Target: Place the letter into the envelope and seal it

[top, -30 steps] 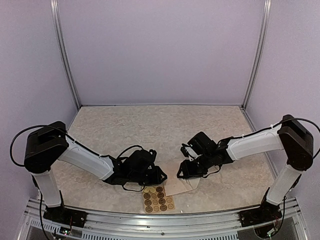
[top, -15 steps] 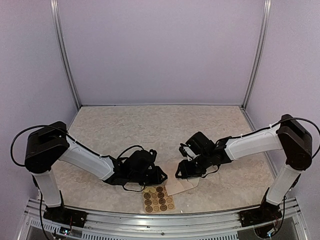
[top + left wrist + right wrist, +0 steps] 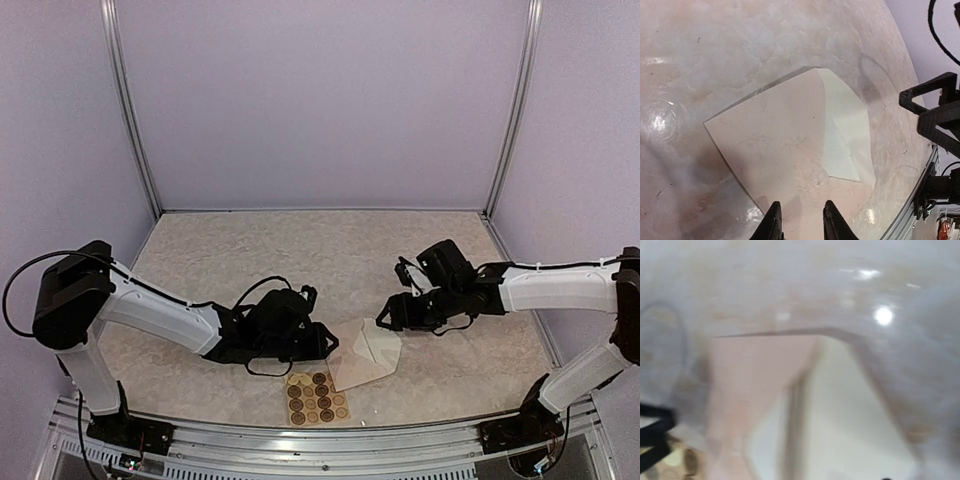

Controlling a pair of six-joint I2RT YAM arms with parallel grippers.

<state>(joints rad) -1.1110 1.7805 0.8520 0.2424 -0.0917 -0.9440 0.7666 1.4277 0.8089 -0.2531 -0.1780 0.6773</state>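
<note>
The envelope (image 3: 352, 370) lies flat near the table's front edge, pale tan, its pointed flap (image 3: 381, 345) folded open to the right and whiter inside. In the left wrist view the envelope (image 3: 775, 145) fills the middle, and my left gripper (image 3: 801, 222) hovers over its near edge, jaws a small gap apart with nothing between them. My right gripper (image 3: 390, 316) hangs just up and right of the flap, apart from it. The right wrist view is blurred: the tan body (image 3: 750, 375) and the white flap (image 3: 855, 425) show, but the fingers do not. The letter is hidden.
A tan sheet of round brown stickers (image 3: 318, 397) lies right in front of the envelope, by the metal front rail (image 3: 320, 440). Purple walls close in the mottled beige table (image 3: 300, 250) on three sides. The right arm's black gripper frame (image 3: 935, 115) shows at the left wrist view's right edge.
My right gripper has pulled away from the envelope, up and to the right, baring the open flap. The left arm has edged a little upward.
</note>
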